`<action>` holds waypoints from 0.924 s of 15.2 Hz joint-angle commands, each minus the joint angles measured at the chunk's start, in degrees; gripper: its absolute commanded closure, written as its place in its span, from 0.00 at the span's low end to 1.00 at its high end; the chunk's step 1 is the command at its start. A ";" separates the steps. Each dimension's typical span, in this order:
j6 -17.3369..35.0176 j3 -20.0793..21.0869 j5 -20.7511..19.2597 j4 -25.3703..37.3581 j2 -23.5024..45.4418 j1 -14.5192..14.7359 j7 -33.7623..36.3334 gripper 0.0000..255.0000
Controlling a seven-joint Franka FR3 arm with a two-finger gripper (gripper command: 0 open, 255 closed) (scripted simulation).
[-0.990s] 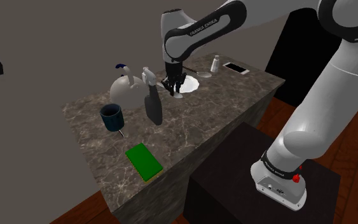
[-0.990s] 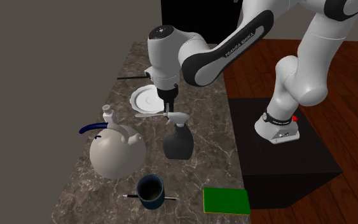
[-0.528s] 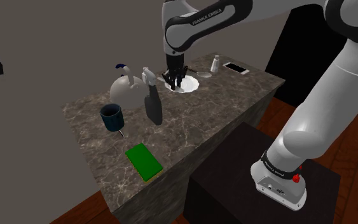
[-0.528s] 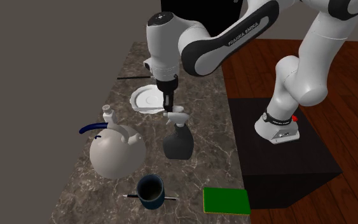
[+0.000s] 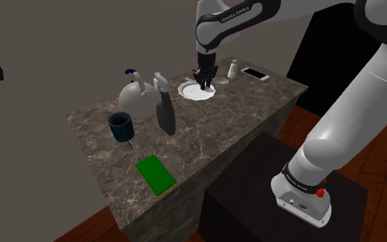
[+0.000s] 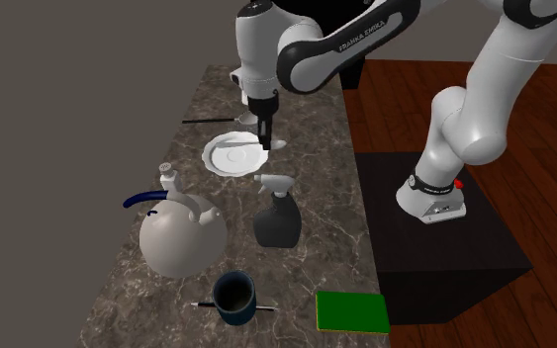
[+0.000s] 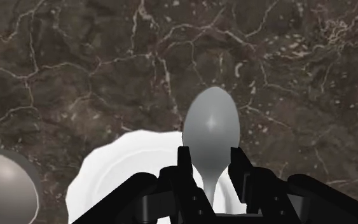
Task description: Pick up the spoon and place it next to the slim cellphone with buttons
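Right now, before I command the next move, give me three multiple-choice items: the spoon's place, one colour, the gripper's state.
1. Where is the spoon? A beside the kettle; B over the rim of the white plate; C on the green pad.
2. The mug's colour? A red; B white; C dark blue.
3. The gripper is: A open; B shut on the spoon; C shut on nothing.
Answers: B, the wrist view shows it over that rim; C, its wall is dark blue; B, the fingers clasp the handle.
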 commanded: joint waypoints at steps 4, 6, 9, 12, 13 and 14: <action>-0.26 -3.84 -0.51 1.02 0.50 -3.48 -7.15 1.00; -0.26 -5.31 -0.65 1.72 1.08 -4.82 -9.90 1.00; -0.34 -7.47 -0.73 3.25 2.36 -6.82 -14.03 1.00; -0.53 -9.52 -0.62 5.38 4.11 -8.83 -18.16 1.00; -0.63 -10.18 -0.53 6.22 4.80 -9.51 -19.54 1.00; -0.75 -10.83 -0.42 7.12 5.54 -10.18 -20.91 1.00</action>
